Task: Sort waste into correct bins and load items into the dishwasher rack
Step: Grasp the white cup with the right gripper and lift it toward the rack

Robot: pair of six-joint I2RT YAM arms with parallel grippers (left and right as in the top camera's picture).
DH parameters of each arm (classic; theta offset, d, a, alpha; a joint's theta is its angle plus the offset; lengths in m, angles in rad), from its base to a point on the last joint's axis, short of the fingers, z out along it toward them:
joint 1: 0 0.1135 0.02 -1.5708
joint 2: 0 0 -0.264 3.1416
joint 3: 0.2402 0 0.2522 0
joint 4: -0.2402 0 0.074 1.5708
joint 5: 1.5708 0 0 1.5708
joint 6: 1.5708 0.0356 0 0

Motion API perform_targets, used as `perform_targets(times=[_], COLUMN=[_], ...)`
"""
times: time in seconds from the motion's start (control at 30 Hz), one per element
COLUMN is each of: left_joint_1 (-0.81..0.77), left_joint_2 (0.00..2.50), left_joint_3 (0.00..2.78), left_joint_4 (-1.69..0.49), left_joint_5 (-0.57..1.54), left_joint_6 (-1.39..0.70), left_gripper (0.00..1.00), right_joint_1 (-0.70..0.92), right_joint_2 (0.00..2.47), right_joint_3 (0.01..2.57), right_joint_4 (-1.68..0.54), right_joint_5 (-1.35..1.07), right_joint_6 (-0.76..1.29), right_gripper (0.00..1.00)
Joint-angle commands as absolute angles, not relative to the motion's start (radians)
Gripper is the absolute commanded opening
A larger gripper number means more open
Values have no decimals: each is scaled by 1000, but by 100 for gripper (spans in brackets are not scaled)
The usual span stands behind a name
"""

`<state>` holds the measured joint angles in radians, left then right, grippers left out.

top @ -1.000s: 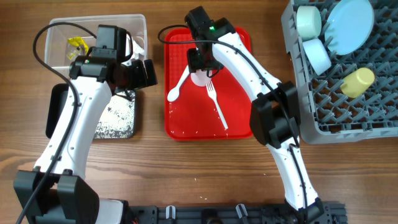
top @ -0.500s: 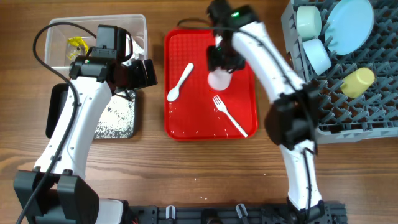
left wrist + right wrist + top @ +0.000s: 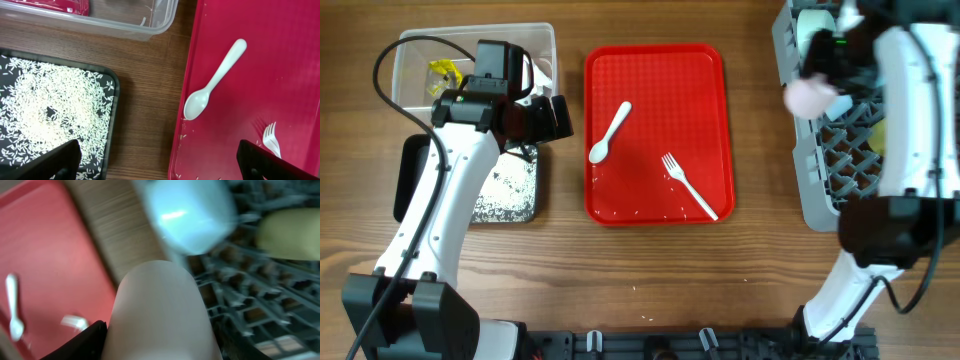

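A pale pink plastic cup [image 3: 809, 97] is being held in the part-open jaws of the right gripper [image 3: 823, 80] over the left edge of the grey pegged dishwasher rack [image 3: 817, 205], well clear of the rim, while the left gripper [image 3: 555, 118] is being held wide open, empty.

The desk [image 3: 650, 270] is brown wood with the grain running left to right. The red tray [image 3: 705, 70] lies flat on it near the middle. Just left of the red tray's far corner stands a clear plastic tub [image 3: 546, 34], a strip of bare wood between them. Left of the red tray's near half lies a shallow black tray [image 3: 410, 190], also apart from it. Right of the red tray, across a wider band of wood, sits the grey rack [image 3: 817, 195]. A few tiny white grains [image 3: 636, 290] lie on the wood in front of the red tray.
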<state>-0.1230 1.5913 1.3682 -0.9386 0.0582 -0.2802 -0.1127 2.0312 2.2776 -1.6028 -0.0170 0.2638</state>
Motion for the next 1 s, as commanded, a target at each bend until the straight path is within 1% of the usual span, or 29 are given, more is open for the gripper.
perform_targets(times=[0.0, 0.1, 0.2, 0.33, 0.47, 0.53, 0.67, 0.73, 0.83, 0.97], left_joint_1=[-120, -120, -120, -120, -120, -120, -120, -120, -120, -120], left_joint_2=[1597, 1597, 1597, 1597, 1597, 1597, 1597, 1597, 1597, 1597], left_joint_3=[1373, 1373, 1373, 1373, 1373, 1373, 1373, 1373, 1373, 1373], left_joint_4=[-936, -936, -936, -936, -936, -936, -936, -936, -936, -936], left_joint_5=[70, 70, 70, 70, 70, 70, 70, 70, 70, 70], left_joint_6=[-293, -293, -293, -293, -293, -293, -293, -293, -293, -293], left_gripper=[100, 100, 100, 100, 100, 100, 100, 100, 100, 100], right_joint_1=[-256, -365, -440, -503, -546, -568, -612, -628, -636, -636], right_joint_2=[2019, 2022, 2027, 2027, 2027, 2027, 2027, 2027, 2027, 2027], right_joint_3=[2283, 2283, 2265, 2204, 2094, 2037, 1943, 1931, 1931, 1931], right_joint_4=[-1608, -1605, -1607, -1586, -1537, -1505, -1436, -1406, -1350, -1289], right_joint_5=[8, 14, 53, 150, 160, 230, 220, 198, 182, 175], right_joint_6=[229, 209, 216, 292, 299, 350, 351, 341, 340, 339], right_gripper=[64, 63, 63, 63, 63, 63, 63, 62, 58, 59])
